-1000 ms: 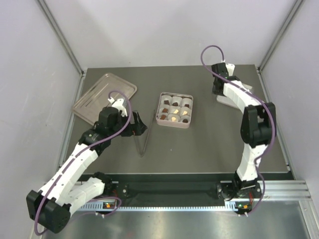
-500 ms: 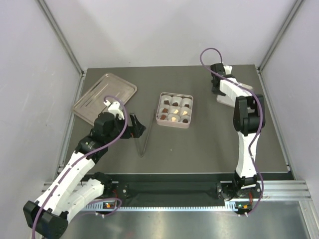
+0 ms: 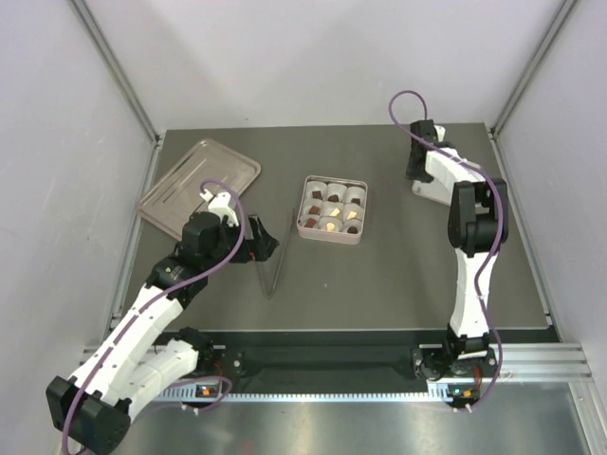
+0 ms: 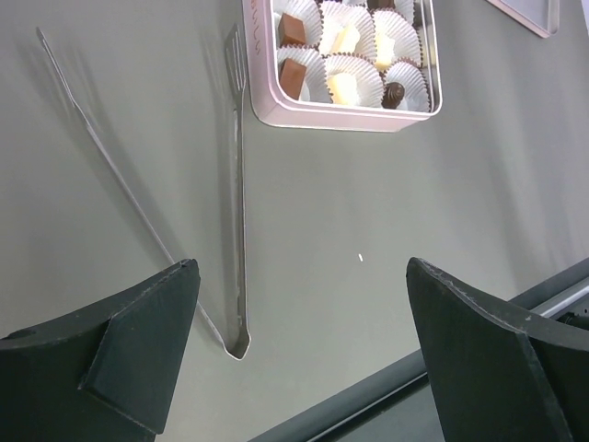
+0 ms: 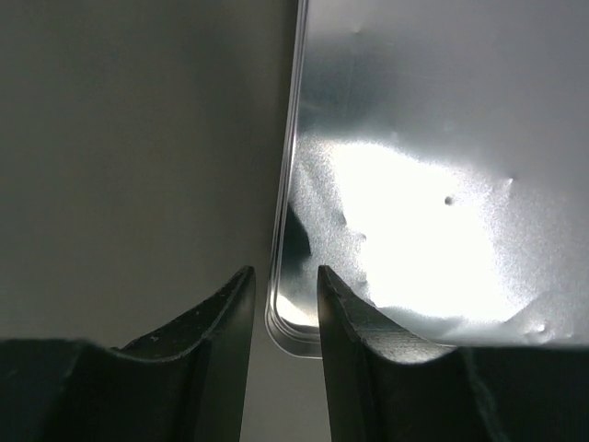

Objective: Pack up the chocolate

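The chocolate (image 3: 334, 198) sits in white paper cups inside a square pink tin (image 3: 332, 236) at the table's middle; brown, dark and cream pieces (image 4: 342, 87) show in the left wrist view. My left gripper (image 3: 262, 243) (image 4: 299, 267) hangs open over bare table left of the tin (image 4: 340, 118), holding nothing. My right gripper (image 3: 415, 172) (image 5: 283, 273) is at the far right, its jaws narrow and set either side of the corner rim of a silver lid (image 3: 438, 190) (image 5: 433, 184), with a gap still showing beside the rim.
Thin metal tongs (image 3: 273, 258) (image 4: 239, 184) lie on the table between my left gripper and the tin. A clear pinkish tray (image 3: 199, 185) rests at the back left. Grey walls enclose the table on three sides.
The right wrist has swung in over the silver lid's corner and its jaws have narrowed slightly. The left arm has shifted a little; its gripper stays wide open.
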Tool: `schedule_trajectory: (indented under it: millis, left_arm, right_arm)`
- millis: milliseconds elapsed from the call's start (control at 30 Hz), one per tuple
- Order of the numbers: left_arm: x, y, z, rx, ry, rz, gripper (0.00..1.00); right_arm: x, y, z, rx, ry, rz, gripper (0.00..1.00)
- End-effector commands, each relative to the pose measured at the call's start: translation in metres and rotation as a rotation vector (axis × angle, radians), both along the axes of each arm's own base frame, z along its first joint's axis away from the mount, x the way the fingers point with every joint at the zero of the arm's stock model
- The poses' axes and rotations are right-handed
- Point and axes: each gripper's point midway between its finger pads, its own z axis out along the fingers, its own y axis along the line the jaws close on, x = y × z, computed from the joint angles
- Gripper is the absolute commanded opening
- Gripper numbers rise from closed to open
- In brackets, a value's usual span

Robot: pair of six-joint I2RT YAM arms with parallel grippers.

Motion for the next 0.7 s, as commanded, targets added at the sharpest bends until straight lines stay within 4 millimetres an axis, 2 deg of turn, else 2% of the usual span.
schedule_trajectory:
  millis: [0,267,333,367,400,467,500,567,600,667]
  left_arm:
    - [0.008,-0.004,0.013,-0.021,-0.055,-0.005,0.99]
    - [0.005,-0.001,0.018,-0.01,-0.067,-0.002,0.99]
    - [0.003,0.0,0.02,-0.003,-0.065,-0.01,0.99]
    - [0.003,0.001,0.022,0.0,-0.069,-0.006,0.99]
    - [0.003,0.002,0.025,-0.001,-0.072,-0.001,0.99]
    - [0.002,0.001,0.029,-0.007,-0.071,-0.003,0.99]
    - [0.002,0.001,0.036,-0.015,-0.082,-0.005,0.99]
    - [0.002,-0.002,0.043,-0.025,-0.08,-0.013,0.99]
    - [0.003,-0.002,0.045,-0.026,-0.077,-0.005,0.99]
    - [0.004,0.0,0.046,-0.019,-0.059,0.009,0.99]
  right_arm:
    - [0.008,0.001,-0.009,0.044,0.003,0.029,0.34]
    - [0.01,0.004,-0.015,0.087,0.023,0.049,0.28]
    - [0.012,0.005,-0.014,0.09,0.022,0.068,0.21]
    - [0.013,0.005,-0.01,0.087,0.017,0.082,0.07]
    - [0.015,0.007,0.002,0.087,-0.005,0.094,0.01]
    - [0.018,0.008,0.022,0.088,-0.045,0.114,0.0]
    - [0.02,0.008,0.046,0.085,-0.088,0.131,0.0]
    - [0.019,0.015,0.07,0.106,-0.127,0.167,0.0]
    - [0.016,0.017,0.096,0.116,-0.17,0.181,0.0]
    - [0.009,0.025,0.115,0.153,-0.199,0.205,0.0]
